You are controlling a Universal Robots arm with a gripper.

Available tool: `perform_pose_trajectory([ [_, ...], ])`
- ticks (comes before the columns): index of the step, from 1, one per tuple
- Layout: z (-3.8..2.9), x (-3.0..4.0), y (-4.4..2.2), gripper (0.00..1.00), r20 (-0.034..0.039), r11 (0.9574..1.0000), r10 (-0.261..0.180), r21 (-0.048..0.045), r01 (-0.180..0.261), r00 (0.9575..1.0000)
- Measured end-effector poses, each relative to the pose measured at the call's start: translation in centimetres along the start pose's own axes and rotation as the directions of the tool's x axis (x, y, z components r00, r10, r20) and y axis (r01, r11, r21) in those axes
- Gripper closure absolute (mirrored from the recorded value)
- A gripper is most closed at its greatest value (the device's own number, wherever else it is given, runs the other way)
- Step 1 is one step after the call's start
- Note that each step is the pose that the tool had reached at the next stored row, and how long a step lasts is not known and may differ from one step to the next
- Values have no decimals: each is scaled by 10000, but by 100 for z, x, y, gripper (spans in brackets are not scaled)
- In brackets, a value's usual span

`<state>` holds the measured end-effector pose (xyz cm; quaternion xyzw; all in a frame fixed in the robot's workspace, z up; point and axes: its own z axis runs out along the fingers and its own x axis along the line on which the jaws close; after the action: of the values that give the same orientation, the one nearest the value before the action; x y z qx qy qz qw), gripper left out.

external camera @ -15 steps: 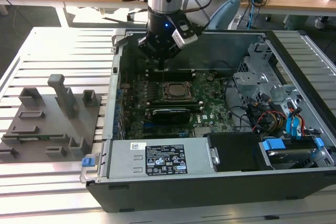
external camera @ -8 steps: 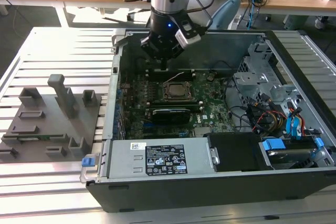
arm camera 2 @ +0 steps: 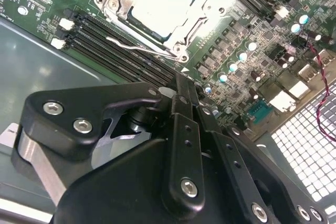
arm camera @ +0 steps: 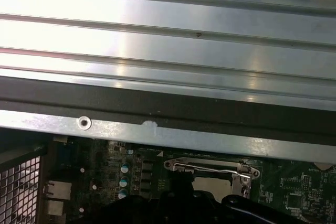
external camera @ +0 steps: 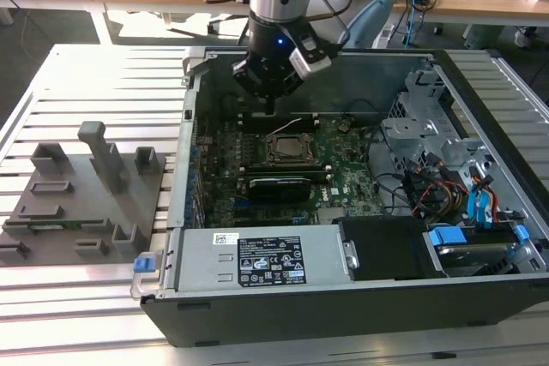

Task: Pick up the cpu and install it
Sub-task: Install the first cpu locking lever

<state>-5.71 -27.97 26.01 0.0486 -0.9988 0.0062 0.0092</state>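
Nearest the second wrist view, the black pincer [arm camera 2: 181, 85], fingers pressed together and empty, hangs beside the metal-rimmed socket [arm camera 2: 152, 11] where the small pale silvery square cpu [arm camera 2: 157, 3] already lies seated, its retaining frame seemingly unlatched.

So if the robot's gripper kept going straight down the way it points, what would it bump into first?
Probably the green motherboard inside the computer case, just beside the socket where the cpu already sits. The gripper points down near there, though depth is hard to judge.
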Motion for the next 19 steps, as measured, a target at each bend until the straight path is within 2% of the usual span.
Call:
perform_pose_trajectory([
  [19,12,-106,-10,89,-7,10000,1,3,-1,10000],
])
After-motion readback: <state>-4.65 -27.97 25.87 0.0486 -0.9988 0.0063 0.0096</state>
